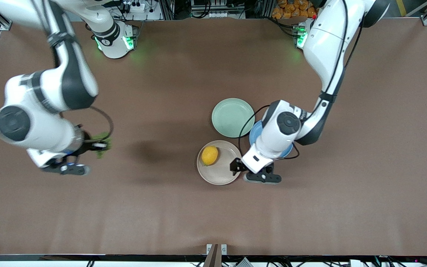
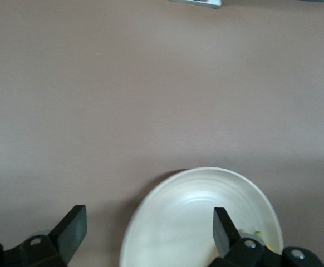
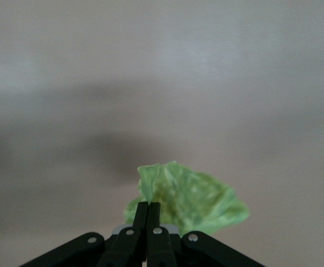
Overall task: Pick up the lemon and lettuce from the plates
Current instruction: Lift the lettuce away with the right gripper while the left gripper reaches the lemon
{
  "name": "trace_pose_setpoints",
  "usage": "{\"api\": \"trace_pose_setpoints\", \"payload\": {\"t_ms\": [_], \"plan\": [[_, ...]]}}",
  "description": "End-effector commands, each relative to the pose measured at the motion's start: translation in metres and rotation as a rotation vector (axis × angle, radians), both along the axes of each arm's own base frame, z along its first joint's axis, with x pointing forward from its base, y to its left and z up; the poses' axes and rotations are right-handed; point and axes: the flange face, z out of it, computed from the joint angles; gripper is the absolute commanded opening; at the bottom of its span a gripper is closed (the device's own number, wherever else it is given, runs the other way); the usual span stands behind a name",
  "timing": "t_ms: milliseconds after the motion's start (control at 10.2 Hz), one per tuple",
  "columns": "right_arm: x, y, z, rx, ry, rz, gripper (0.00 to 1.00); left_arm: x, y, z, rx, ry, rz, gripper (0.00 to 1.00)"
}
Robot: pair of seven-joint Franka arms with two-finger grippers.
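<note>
The left gripper (image 1: 235, 165), jaws spread, hovers at the beige plate's (image 1: 224, 177) four-o'clock rim, the lemon (image 1: 209, 155) toward ten o'clock; the right gripper (image 1: 95, 145) pinches the lettuce (image 1: 103, 144).

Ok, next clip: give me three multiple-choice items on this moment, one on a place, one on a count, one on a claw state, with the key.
1. Where is the lemon?
A. on the beige plate
B. on the mint plate
C. on the bare table

2. How many plates are on the table?
A. one
B. two
C. three

3. What is the right claw doing?
A. open over the lemon
B. shut on the lettuce
C. shut on nothing

Key: 1 A, the lemon lies in the beige plate, nearest the front camera. 2 C, mint, beige and a blue plate partly under the left arm. 3 B, its fingers pinch the leaf, while the left claw hangs open at the beige plate's edge.
</note>
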Motion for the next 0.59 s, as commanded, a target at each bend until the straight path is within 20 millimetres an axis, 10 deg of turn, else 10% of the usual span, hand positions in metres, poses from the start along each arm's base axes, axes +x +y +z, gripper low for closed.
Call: {"api": "trace_pose_setpoints", "payload": {"t_ms": [0, 490], "plan": [[0.017, -0.047, -0.072, 0.025, 0.033, -0.008, 0.00, -0.013, -0.039, -0.018, -0.047, -0.028, 0.008, 1.00], [0.024, -0.073, -0.179, 0.051, -0.026, -0.067, 0.00, -0.045, -0.075, -0.032, -0.044, 0.007, 0.001, 1.00]]}}
